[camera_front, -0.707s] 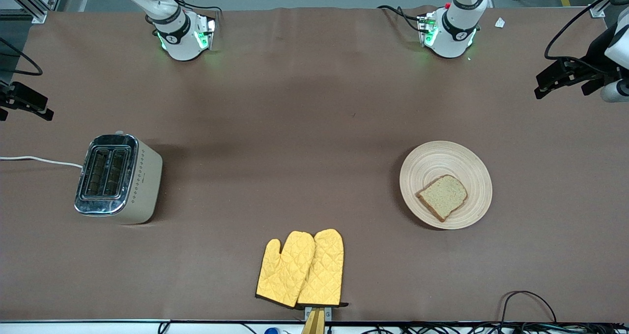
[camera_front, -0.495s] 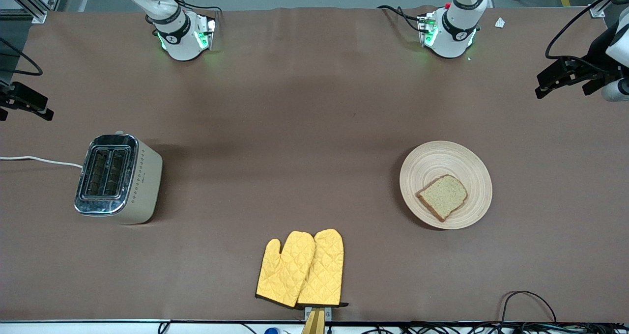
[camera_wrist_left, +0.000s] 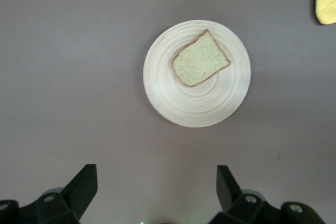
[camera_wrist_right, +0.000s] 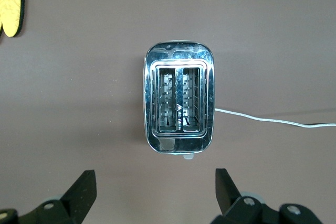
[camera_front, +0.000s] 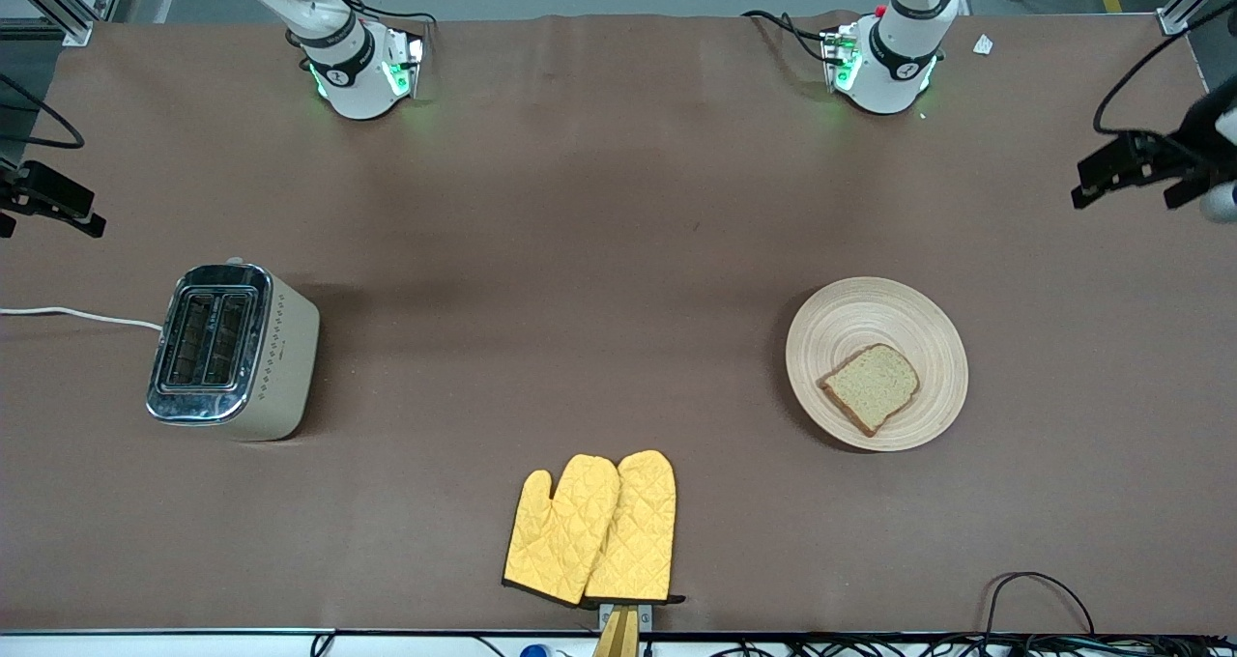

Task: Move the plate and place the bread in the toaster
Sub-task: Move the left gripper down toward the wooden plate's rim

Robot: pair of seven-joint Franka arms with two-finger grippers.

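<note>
Nearest the front camera on the table point(camera_front: 599, 251) lie two yellow oven mitts point(camera_front: 591, 528). Farther back, the bread point(camera_front: 871, 385) rests on the plate point(camera_front: 850, 314) toward the left arm's end; the toaster point(camera_front: 230, 351) stands toward the right arm's end. The left pincer point(camera_wrist_left: 157, 190) hangs spread wide above the plate, the right pincer point(camera_wrist_right: 156, 190) spread wide above the toaster.

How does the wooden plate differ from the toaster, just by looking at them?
The plate is round, flat and pale wood; the toaster is a tall box with cream sides and a shiny chrome top. The plate carries a slice of bread, while both toaster slots are empty. The toaster trails a white cord; the plate has none. The plate lies toward the left arm's end of the table, the toaster toward the right arm's. Both rest on the brown table, touched by no gripper.
</note>
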